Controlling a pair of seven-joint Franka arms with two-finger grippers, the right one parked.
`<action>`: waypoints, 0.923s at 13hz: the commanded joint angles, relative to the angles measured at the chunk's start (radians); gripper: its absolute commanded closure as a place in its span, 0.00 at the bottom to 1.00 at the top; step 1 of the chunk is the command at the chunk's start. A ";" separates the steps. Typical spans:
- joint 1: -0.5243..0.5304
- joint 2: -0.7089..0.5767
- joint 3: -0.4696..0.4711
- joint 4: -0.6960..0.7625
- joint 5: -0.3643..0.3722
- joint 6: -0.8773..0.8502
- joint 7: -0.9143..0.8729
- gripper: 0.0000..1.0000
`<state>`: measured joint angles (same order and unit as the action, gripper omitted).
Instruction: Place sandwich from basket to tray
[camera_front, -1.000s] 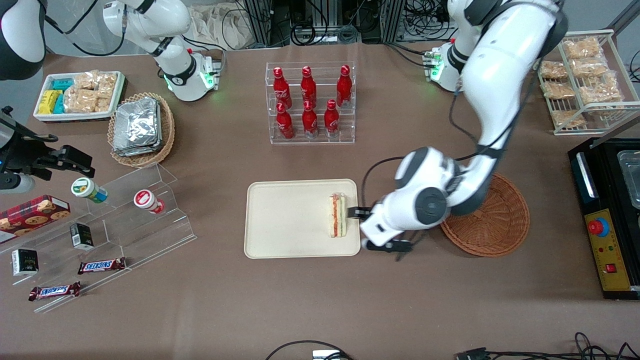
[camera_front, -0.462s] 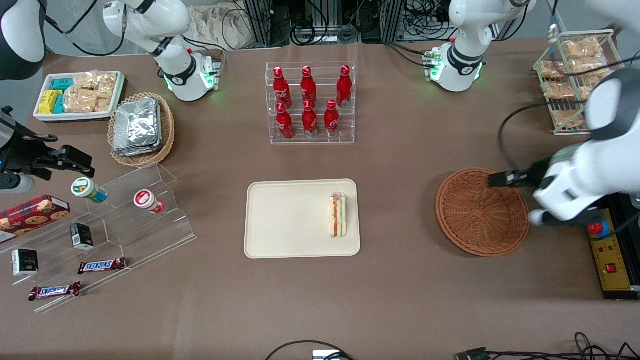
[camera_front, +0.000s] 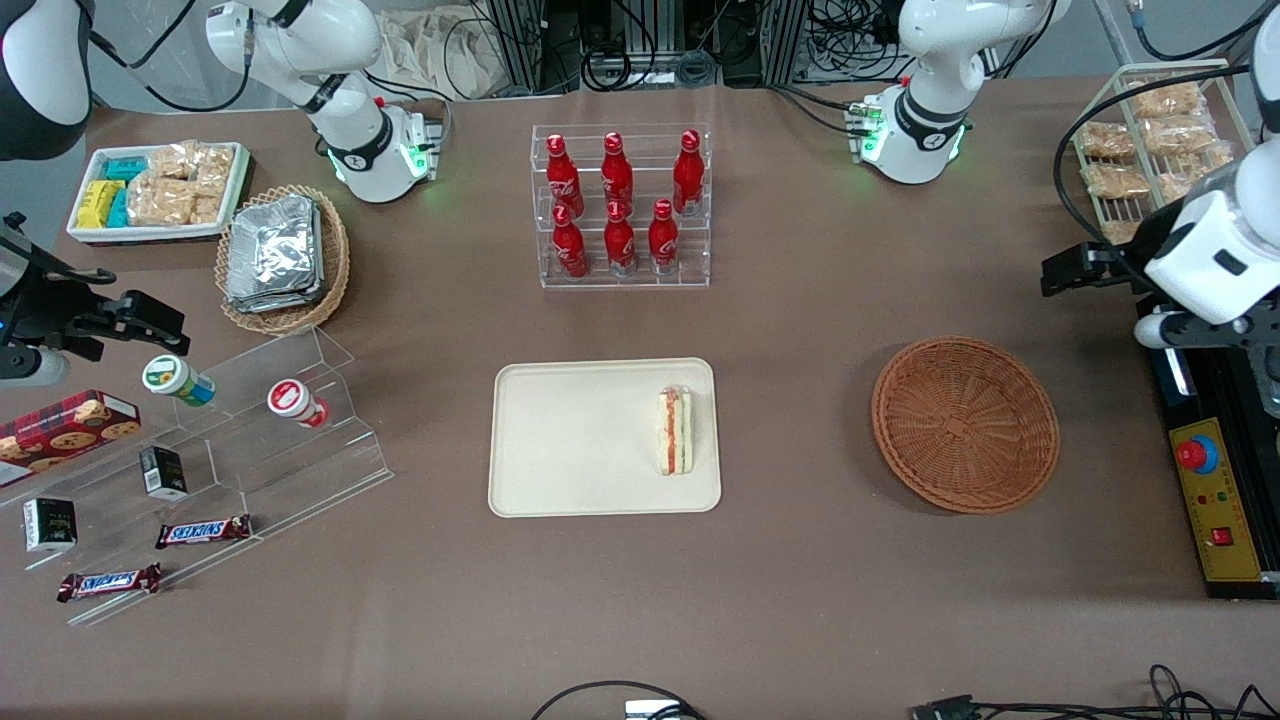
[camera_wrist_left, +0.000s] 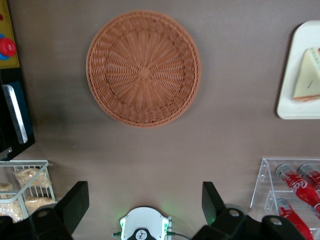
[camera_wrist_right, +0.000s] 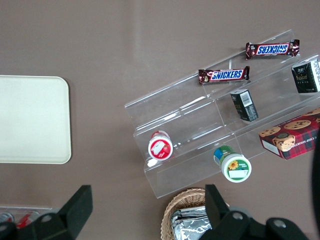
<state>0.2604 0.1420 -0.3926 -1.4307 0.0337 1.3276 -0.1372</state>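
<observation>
The sandwich (camera_front: 676, 432), a pale wedge with red and green layers, lies on the cream tray (camera_front: 580, 440) close to the tray edge nearest the basket. The wrist view catches the sandwich (camera_wrist_left: 307, 75) and a corner of the tray (camera_wrist_left: 289, 102) too. The brown wicker basket (camera_front: 965, 423) (camera_wrist_left: 143, 68) holds nothing. My gripper (camera_front: 1062, 271) (camera_wrist_left: 145, 200) hangs well above the table toward the working arm's end, farther from the front camera than the basket. It is open with nothing between its fingers.
A clear rack of red bottles (camera_front: 620, 205) stands farther back than the tray. A wire rack of snack packets (camera_front: 1160, 160) and a black control box (camera_front: 1215, 470) sit at the working arm's end. An acrylic shelf (camera_front: 330, 440) and a foil-pack basket (camera_front: 283, 257) are toward the parked arm's end.
My gripper left the sandwich on the tray, swept over the basket and rose toward the working arm's end of the table. The sandwich has not moved.
</observation>
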 joint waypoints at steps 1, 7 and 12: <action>0.000 -0.065 -0.002 -0.120 0.018 0.066 0.002 0.00; 0.003 -0.116 0.001 -0.197 0.000 0.120 0.008 0.00; -0.181 -0.137 0.189 -0.205 -0.001 0.125 0.008 0.00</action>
<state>0.1919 0.0433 -0.3237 -1.5983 0.0356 1.4296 -0.1372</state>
